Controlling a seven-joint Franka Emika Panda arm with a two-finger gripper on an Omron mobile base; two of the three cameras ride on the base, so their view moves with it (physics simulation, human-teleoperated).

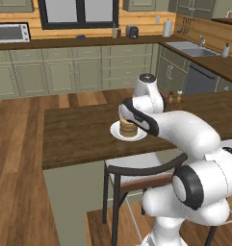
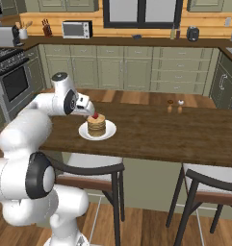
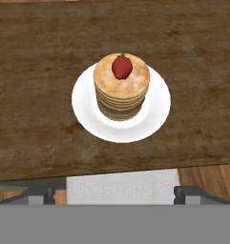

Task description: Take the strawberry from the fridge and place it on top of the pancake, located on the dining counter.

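The setting is a rendered kitchen with green paneled wall cabinets, a wood-plank floor and a long dark brown dining counter (image 2: 161,129) running across the middle, with dark-framed stools tucked against its near side.

On that counter sits a small white plate (image 3: 154,114) carrying the pancake (image 3: 121,90), a short tan-brown stack standing upright near the counter's near edge. The strawberry (image 3: 121,66) rests on the top face of the stack, toward the far side of it as the hand view has it, deep red, in contact with the pancake and clear of the plate. The right base view confirms a red spot (image 2: 95,116) on top of the stack.

The gripper (image 2: 91,108) is above and just beside the stack, on the robot's side of it. Its jaws stand wide apart with nothing between them; in the hand view the strawberry lies well clear of both tips.

Assessment: the placing appears done. The berry is on the pancake, the pancake is on the dining counter, and the berry is released. Judged from these views, nothing of substance is left except drawing the arm away without brushing the stack. The berry looks settled, though its roundish shape could let it roll if the stack is knocked.
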